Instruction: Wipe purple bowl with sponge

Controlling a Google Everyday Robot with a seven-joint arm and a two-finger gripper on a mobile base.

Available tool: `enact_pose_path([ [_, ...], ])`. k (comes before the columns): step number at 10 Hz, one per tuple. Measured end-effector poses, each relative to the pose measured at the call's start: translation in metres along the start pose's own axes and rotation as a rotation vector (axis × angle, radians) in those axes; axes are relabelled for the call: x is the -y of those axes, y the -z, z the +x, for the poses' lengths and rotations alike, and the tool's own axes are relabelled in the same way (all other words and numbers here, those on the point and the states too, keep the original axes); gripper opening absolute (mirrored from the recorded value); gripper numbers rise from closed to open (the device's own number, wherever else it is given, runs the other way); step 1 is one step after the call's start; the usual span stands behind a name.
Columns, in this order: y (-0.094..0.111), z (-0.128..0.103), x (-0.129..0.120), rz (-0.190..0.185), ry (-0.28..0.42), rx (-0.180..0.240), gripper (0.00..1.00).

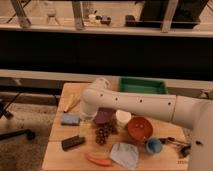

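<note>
While the claw (85,126) hangs spread and empty between the sponge (70,119) near the bench (59,134) edge and the purple bowl (104,116), best centre over that sponge and straddle it squarely before closing.

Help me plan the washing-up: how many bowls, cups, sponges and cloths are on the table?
Bowls: 2, the purple bowl and the orange-red bowl
Cups: 2, the white cup and the blue cup
Sponges: 1, the sponge
Cloths: 1, the cloth
Total: 6
The gripper hangs between the sponge and the purple bowl.
</note>
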Motion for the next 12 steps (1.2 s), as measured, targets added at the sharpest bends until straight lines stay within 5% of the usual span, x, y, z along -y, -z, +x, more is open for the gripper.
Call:
enact_pose_path([
  [5, -0.020, -0.016, 0.008, 0.002, 0.028, 0.047, 0.80],
  [12, -0.039, -0.026, 0.032, 0.050, 0.028, 0.093, 0.80],
])
